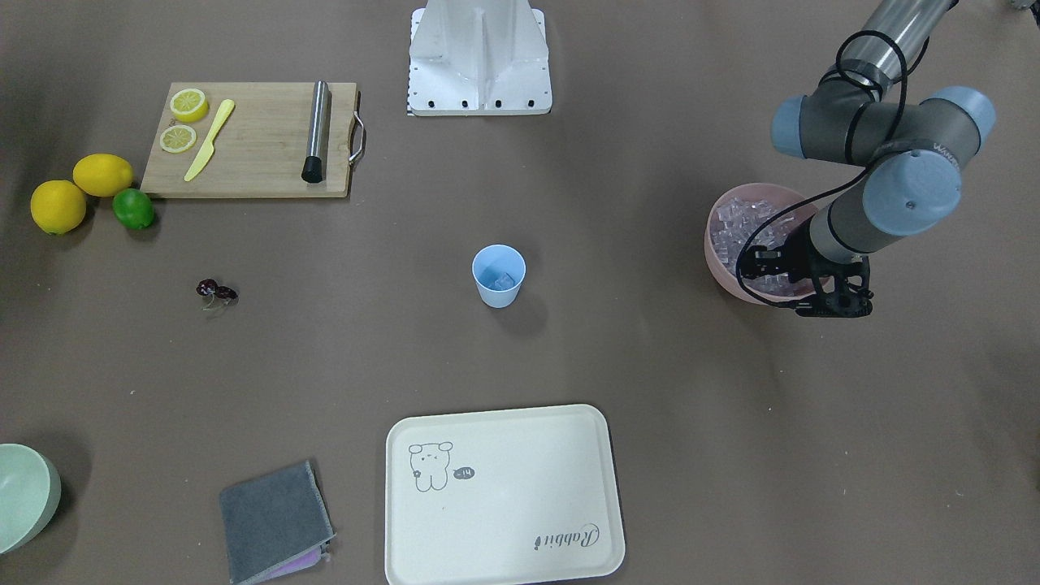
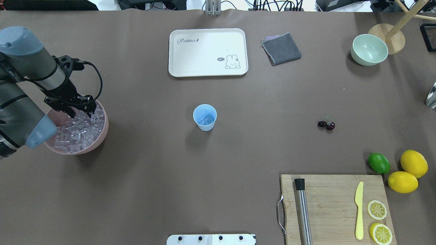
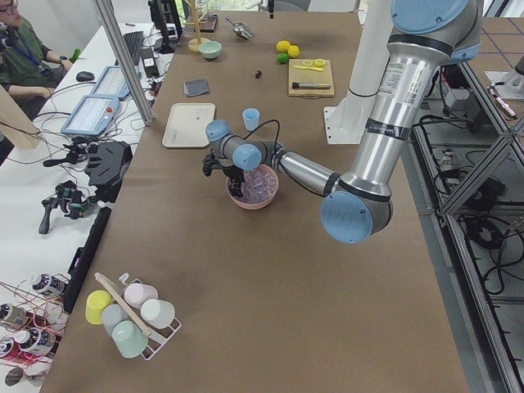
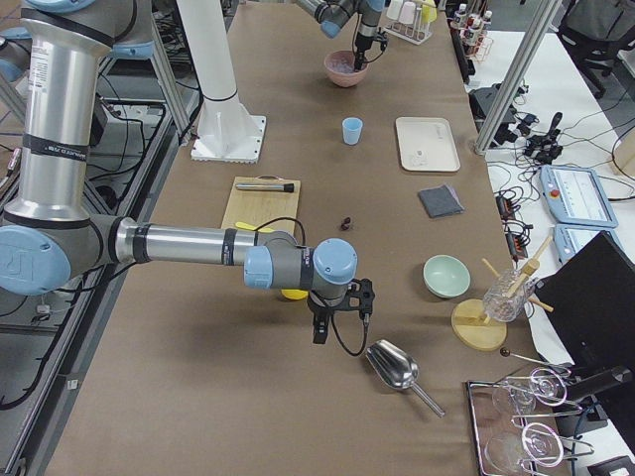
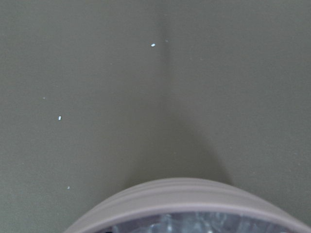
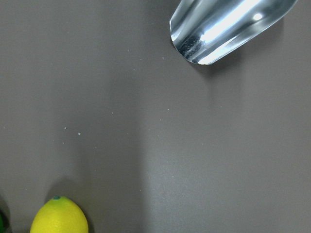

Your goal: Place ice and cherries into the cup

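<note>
Brown table (image 2: 218,170); left gripper (image 2: 77,112) at ice (image 2: 80,136), perhaps touching.

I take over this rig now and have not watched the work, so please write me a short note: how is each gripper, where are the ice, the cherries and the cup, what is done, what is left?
The left gripper is down in the pink bowl, at the heap of ice; it is partly open; whether it is closing cannot be told.
The right gripper hangs over the table beside the metal scoop; it is open.
The cup stands upright mid-table.
Done: some ice lies in the cup.
Left: the cherries lie on the table, not yet picked up; perhaps more ice too.
</note>
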